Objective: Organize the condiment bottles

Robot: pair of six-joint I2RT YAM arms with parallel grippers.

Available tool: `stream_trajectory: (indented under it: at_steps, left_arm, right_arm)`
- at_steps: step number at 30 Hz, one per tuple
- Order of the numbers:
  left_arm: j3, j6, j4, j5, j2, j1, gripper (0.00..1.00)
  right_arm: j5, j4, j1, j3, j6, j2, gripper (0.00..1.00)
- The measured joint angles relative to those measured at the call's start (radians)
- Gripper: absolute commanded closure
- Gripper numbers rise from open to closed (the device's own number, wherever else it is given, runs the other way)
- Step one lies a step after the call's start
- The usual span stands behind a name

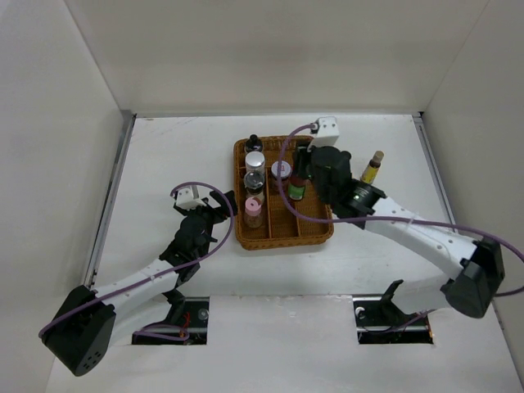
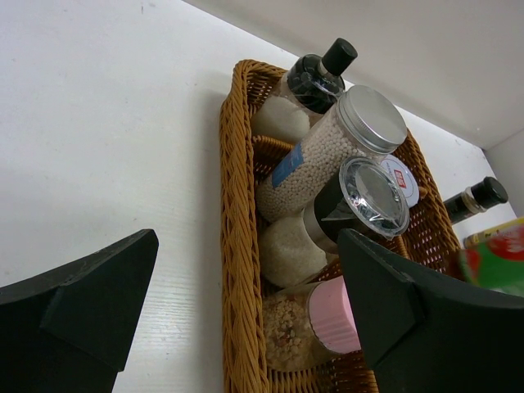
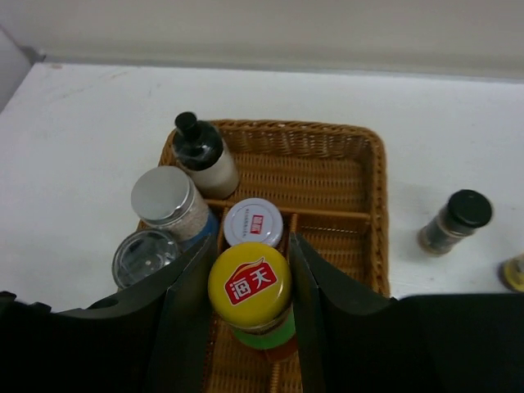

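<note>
Where right end effector grips yellow-capped bottle, woven wicker tray beneath.

Bright, even light; soft shadows; slight glare on condiment bottles.

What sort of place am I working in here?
Probably a lab test cell, not a kitchen: bare white table boxed by white walls, a wicker tray of condiment bottles, one yellow-capped bottle between the right fingers.
</note>
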Motion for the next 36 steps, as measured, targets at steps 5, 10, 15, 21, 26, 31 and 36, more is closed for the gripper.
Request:
stream_trajectory:
  at_steps: [5, 10, 15, 21, 26, 31, 36]
  left_arm:
    - [0.000, 0.000, 0.000, 0.000, 0.000, 0.000, 0.07]
    - [0.000, 0.000, 0.000, 0.000, 0.000, 0.000, 0.07]
    - [0.000, 0.000, 0.000, 0.000, 0.008, 0.006, 0.07]
    - [0.000, 0.000, 0.007, 0.000, 0.026, 0.007, 0.07]
    - [0.000, 0.000, 0.008, 0.000, 0.041, 0.007, 0.07]
    - [0.000, 0.000, 0.013, 0.000, 0.041, 0.008, 0.07]
    - [0.000, 0.000, 0.015, 0.000, 0.041, 0.007, 0.07]
  right_arm:
    - [-0.032, 0.040, 0.021, 0.028, 0.006, 0.142, 0.77]
    - [-0.057, 0.066, 0.021, 0.031, 0.014, 0.243, 0.77]
    - [-0.069, 0.085, 0.019, 0.031, 0.023, 0.299, 0.77]
    - [-0.076, 0.133, 0.018, 0.031, 0.027, 0.301, 0.76]
    - [-0.076, 0.147, 0.018, 0.029, 0.026, 0.301, 0.69]
    - [-0.074, 0.186, 0.018, -0.007, 0.027, 0.307, 0.61]
    - [-0.074, 0.220, 0.015, -0.018, 0.026, 0.307, 0.44]
